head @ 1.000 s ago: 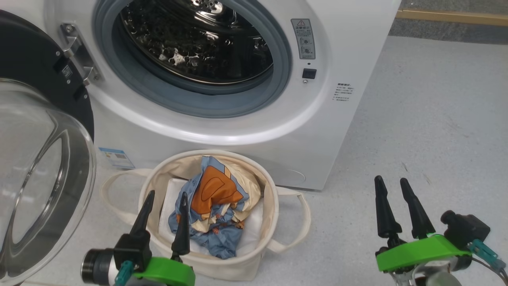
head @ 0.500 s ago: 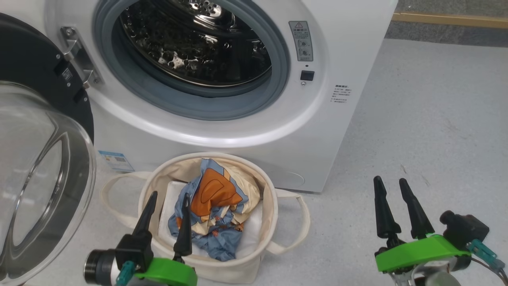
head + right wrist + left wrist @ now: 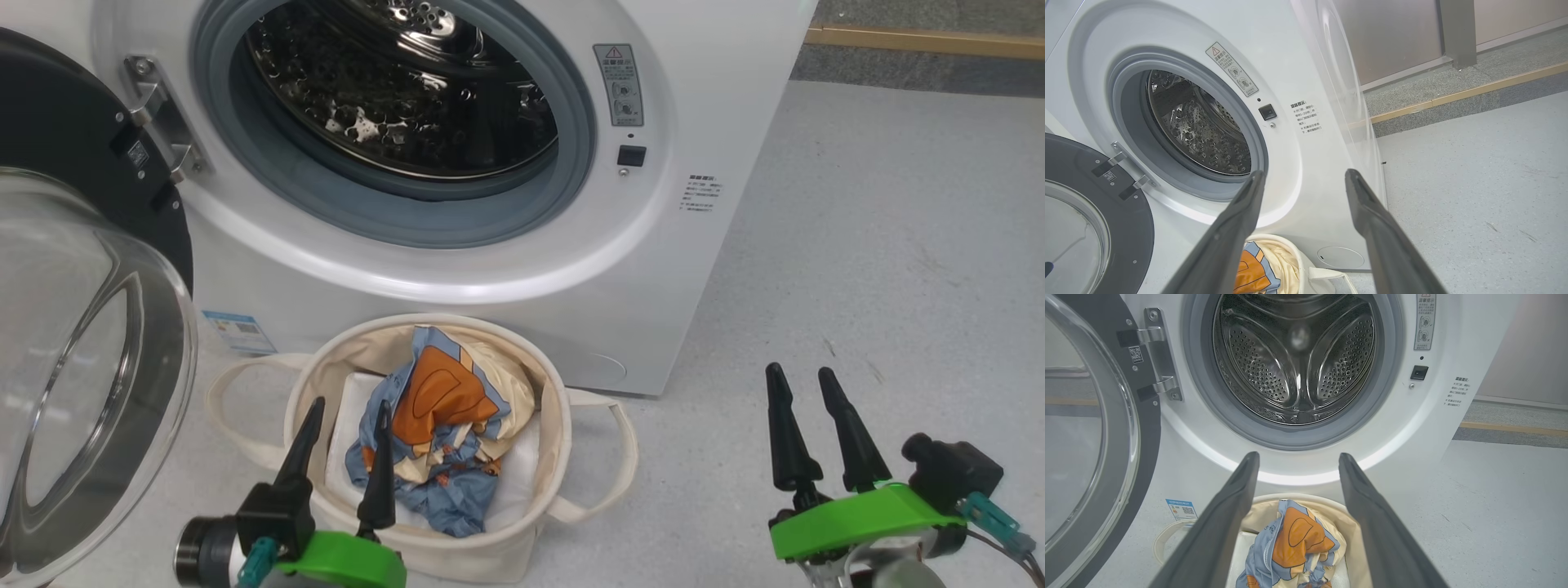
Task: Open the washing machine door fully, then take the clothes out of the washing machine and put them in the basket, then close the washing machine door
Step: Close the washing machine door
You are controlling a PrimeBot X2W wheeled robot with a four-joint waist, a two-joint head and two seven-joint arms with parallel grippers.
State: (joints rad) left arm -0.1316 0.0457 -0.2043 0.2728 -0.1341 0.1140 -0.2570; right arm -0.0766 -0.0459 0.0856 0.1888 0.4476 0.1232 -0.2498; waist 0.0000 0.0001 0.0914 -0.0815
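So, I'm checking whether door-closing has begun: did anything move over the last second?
Nothing in the scene moved; only the head camera shifted slightly. The left pincer and right pincer stay open and empty, the clothes stay in the basket, and the washing machine door stays swung open.

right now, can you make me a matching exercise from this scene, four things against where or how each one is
Things
1. washing machine door
2. clothes
3. basket
4. right pincer

States
A. open, holding nothing, over bare floor
B. lying crumpled inside the basket
C. swung open at the left of the washing machine in the head view
D. standing on the floor right in front of the washing machine

Pairs: 1-C, 2-B, 3-D, 4-A
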